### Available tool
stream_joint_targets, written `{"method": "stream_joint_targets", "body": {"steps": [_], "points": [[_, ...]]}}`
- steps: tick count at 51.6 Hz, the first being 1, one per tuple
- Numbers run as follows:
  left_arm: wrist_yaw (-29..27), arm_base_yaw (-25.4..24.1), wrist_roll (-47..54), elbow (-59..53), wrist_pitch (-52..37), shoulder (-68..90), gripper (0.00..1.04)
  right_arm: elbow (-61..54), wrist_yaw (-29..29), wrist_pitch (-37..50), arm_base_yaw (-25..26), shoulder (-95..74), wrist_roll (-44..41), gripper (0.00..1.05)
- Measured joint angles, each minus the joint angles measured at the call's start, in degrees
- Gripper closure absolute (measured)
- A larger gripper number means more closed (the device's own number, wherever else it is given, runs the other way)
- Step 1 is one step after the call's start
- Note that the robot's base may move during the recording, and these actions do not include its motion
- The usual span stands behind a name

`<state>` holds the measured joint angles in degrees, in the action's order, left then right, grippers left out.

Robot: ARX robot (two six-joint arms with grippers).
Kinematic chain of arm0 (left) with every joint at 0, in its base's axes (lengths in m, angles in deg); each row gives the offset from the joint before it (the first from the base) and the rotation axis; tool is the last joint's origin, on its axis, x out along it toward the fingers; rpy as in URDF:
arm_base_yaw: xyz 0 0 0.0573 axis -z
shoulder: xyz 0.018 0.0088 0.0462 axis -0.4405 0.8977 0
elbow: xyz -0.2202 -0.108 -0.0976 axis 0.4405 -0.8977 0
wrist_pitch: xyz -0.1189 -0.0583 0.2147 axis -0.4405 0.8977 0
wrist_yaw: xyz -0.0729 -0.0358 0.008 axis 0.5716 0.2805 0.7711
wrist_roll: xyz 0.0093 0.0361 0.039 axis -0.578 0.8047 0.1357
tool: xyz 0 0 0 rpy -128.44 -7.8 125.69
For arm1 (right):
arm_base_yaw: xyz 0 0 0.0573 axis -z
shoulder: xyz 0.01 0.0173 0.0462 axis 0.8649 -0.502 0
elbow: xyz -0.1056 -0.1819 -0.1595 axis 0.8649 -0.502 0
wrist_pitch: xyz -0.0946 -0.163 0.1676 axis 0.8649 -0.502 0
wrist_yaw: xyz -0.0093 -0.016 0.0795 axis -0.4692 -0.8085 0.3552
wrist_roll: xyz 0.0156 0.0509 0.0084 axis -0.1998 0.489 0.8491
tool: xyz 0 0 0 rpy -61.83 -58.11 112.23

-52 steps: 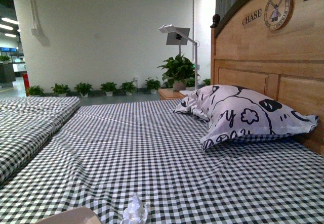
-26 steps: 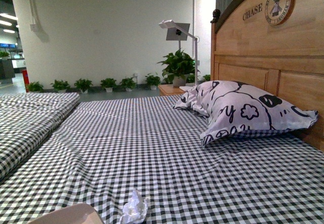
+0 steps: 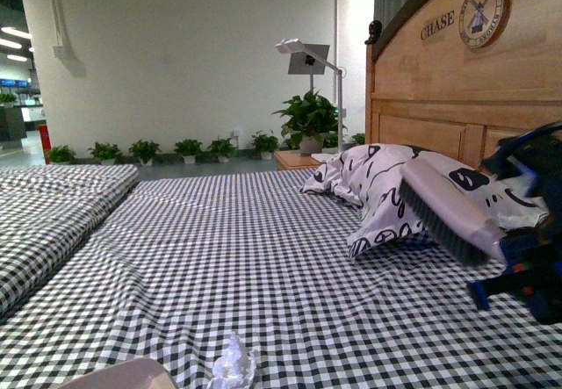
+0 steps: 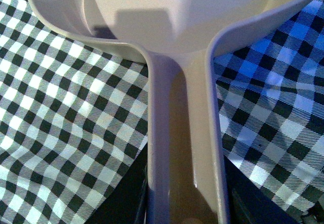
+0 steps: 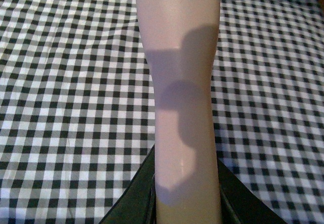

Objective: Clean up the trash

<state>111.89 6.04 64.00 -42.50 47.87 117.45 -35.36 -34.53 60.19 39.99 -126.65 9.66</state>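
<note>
One tiny crumpled bit of trash (image 3: 234,363) sits on the checked bedsheet (image 3: 263,257), way down at the near edge of the bed and well apart from the printed pillow (image 3: 395,196) up by the wooden headboard (image 3: 457,99). Just beside the trash, on the side away from the pillow, the corner of the pale dustpan (image 3: 118,377) pokes into the front view.

The left wrist view shows the dustpan's (image 4: 177,27) handle running straight back between the two dark sides of the left hand (image 4: 185,198), so that one is pinching the handle, pan resting over the sheet (image 4: 61,133).

The right hand (image 3: 527,266) is up in the air in front of the pillow, near the headboard, carrying the brush (image 3: 448,213) with its dark bristles facing down toward the sheet. From the right wrist, the pale brush handle (image 5: 179,92) fills the middle and the right hand (image 5: 185,204) is clamped on either side of it, above the checked fabric (image 5: 71,107).
</note>
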Motion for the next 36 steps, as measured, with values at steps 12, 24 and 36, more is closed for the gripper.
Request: {"method": "stream_joint_targets", "body": {"steps": [12, 24, 36], "points": [[0.0, 0.0, 0.0, 0.0, 0.0, 0.0, 0.78, 1.5, -3.0, 3.1, -4.0, -9.9, -1.7, 0.85], [0.0, 0.0, 0.0, 0.0, 0.0, 0.0, 0.78, 3.2, -4.8, 3.5, -7.8, -15.5, -2.8, 0.85], [0.0, 0.0, 0.0, 0.0, 0.0, 0.0, 0.78, 5.1, -5.5, 3.6, -10.6, -19.3, -2.8, 0.85]]}}
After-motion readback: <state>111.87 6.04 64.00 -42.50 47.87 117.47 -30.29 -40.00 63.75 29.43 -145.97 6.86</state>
